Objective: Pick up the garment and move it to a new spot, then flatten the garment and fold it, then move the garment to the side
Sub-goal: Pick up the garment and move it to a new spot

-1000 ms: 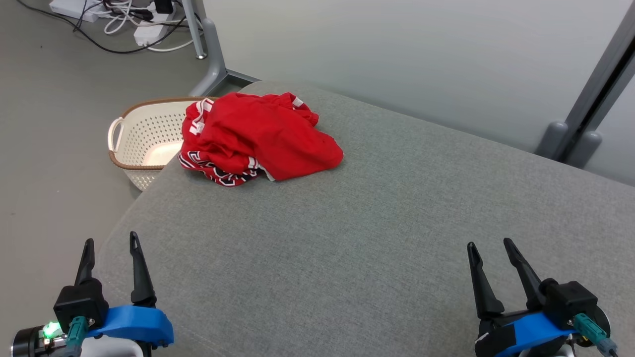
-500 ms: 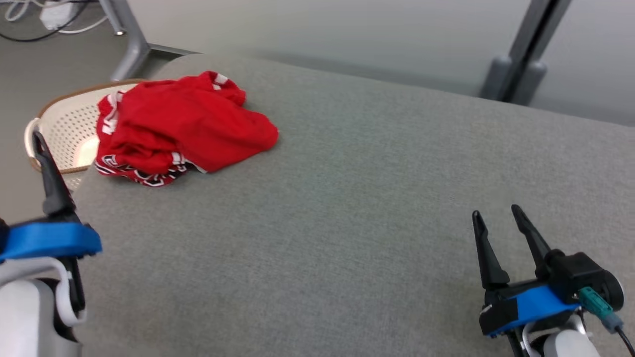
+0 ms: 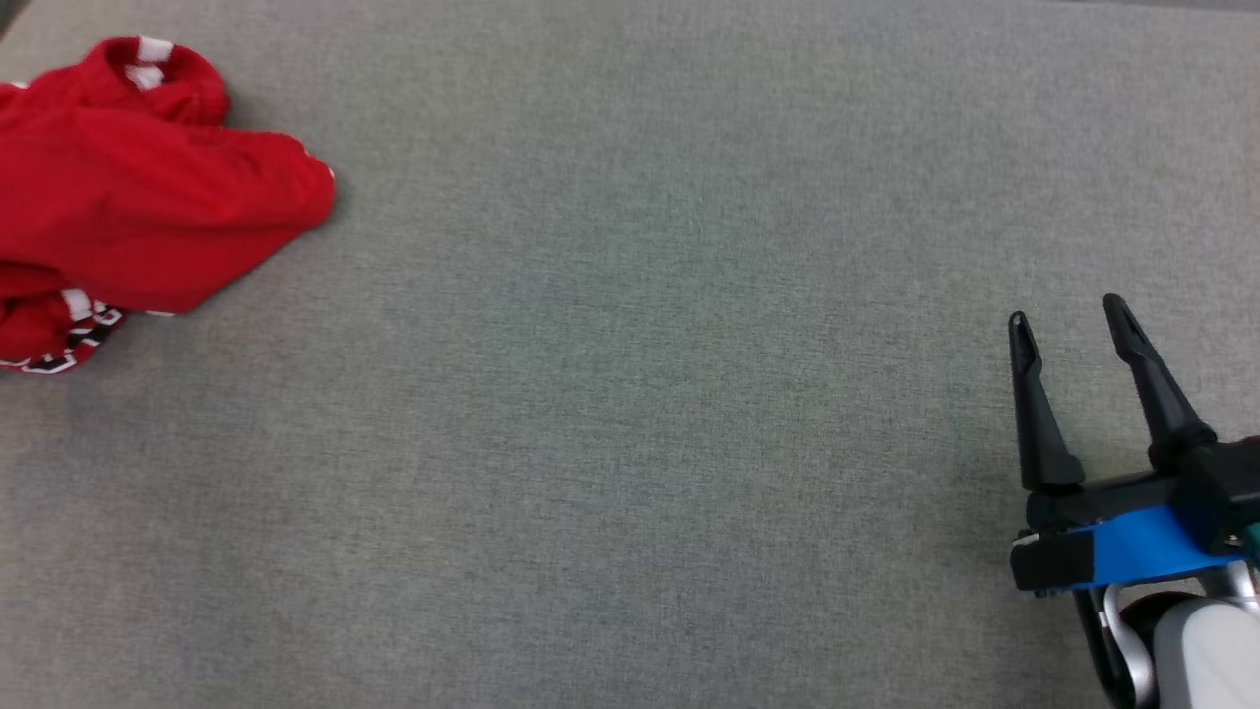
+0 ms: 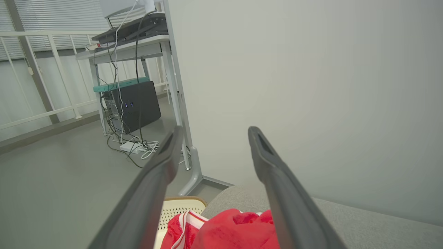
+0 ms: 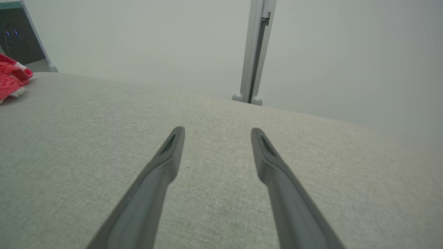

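Head view, right pincer: we are seeing the right pincer (image 3: 1066,311) hovering low over the grey table (image 3: 630,443), its two dark fingers standing apart and gripping nothing.
Head view, garment: the red garment (image 3: 128,207) is lying crumpled on the table, well apart from the right pincer, far off to its left and a little ahead of its fingertips.
Left wrist view, left pincer: we are looking along the left pincer (image 4: 216,130), whose fingers are spreading wide with nothing between them.
Left wrist view, garment: the garment (image 4: 235,231) is lying below this pincer, showing between its two fingers, near the table's rounded corner (image 4: 363,221).
Left wrist view, basket: a cream perforated basket (image 4: 180,207) is sitting just beside the garment, by the pincer's left finger.
Left wrist view, background: a black computer tower (image 4: 136,103) and loose cables (image 4: 135,147) are sitting farther ahead, to the pincer's left.
Right wrist view, right pincer: we are seeing the right pincer (image 5: 217,130) gaping over bare table (image 5: 86,138).
Right wrist view, garment: the garment (image 5: 10,79) is peeking in far to this pincer's left.
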